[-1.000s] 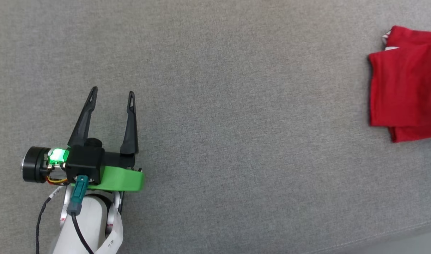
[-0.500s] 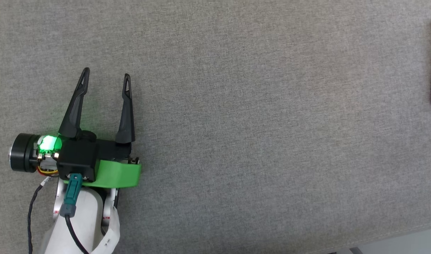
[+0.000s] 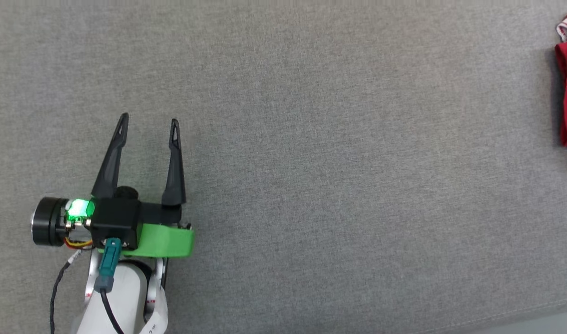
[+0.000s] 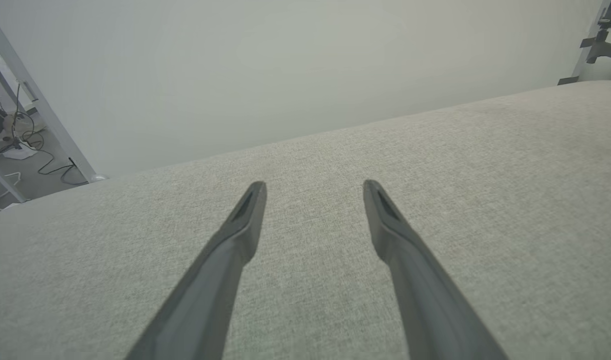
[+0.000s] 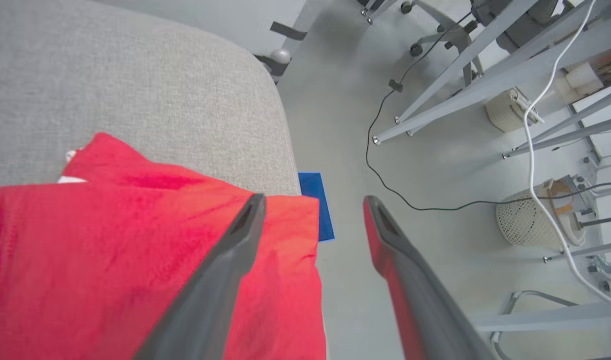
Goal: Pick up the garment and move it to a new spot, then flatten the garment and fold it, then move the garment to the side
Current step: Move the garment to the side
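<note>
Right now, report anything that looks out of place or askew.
The folded red garment sits at the very edge of the grey cushion, and one corner seems to stick out past that edge, over the floor. Its layers are not squared up either. The right claw is open over it.

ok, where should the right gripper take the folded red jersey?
The stacked edge of the jersey that seems to overhang the cushion rim. Come from the floor side with the right gripper, open now: layers pinch together there, one finger above, one below.
</note>
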`<state>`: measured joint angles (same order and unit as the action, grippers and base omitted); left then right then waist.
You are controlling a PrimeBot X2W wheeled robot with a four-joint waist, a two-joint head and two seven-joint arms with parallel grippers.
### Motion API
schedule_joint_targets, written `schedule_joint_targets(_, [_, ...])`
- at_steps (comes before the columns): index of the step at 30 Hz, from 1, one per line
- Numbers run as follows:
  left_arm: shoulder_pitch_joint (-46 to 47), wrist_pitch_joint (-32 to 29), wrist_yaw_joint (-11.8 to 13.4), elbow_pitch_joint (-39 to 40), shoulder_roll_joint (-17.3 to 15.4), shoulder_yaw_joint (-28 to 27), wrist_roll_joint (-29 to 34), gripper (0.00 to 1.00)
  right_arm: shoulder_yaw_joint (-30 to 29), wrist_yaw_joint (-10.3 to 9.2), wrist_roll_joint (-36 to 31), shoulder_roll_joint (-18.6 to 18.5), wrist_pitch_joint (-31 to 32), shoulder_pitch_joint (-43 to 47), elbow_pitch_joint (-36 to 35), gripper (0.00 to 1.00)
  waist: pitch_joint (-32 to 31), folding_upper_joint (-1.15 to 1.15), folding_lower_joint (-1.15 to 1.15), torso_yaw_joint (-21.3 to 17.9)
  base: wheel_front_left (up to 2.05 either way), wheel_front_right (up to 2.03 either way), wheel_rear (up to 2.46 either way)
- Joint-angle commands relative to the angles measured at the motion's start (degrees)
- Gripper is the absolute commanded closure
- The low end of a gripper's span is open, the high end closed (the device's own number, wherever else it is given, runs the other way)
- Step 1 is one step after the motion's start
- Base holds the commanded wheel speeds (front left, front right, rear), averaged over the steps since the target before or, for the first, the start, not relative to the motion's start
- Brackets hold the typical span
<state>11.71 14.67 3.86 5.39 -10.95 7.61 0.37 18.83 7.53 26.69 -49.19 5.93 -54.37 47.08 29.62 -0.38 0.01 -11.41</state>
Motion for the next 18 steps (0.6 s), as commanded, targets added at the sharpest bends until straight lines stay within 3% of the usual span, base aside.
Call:
schedule_joint_targets(1, [-1.4,0.3,0.3,-0.5,0.2,0.2,-0.7,0.0,-0.2,-0.04,-0.8,0.3,-2.8,0.1,-0.9,0.0,-5.0,0.38,-0.01,1.3,0.0,0.0,0.0])
schedule_joint_targets(5, [-4.0,0.3,0.8,-1.3,0.6,-0.1,-1.6,0.0,-0.5,-0.04,-2.8,1.7,-10.9,0.3,-3.5,0.0,-9.1,0.38,-0.01,2.1,0.0,0.0,0.0])
schedule_joint_targets(10, [-7.4,0.3,1.0,-2.5,1.3,-0.6,-2.7,0.0,-2.3,-0.04,-4.3,6.2,-18.3,1.5,-7.7,0.0,-14.1,0.38,-0.01,3.4,0.0,0.0,0.0])
schedule_joint_targets(18, [-10.3,0.3,0.9,-3.7,2.1,-1.3,-3.5,0.0,-6.6,-0.04,-10.2,17.0,-20.9,11.5,-23.2,0.0,-17.8,0.38,-0.01,6.0,0.0,0.0,0.0])
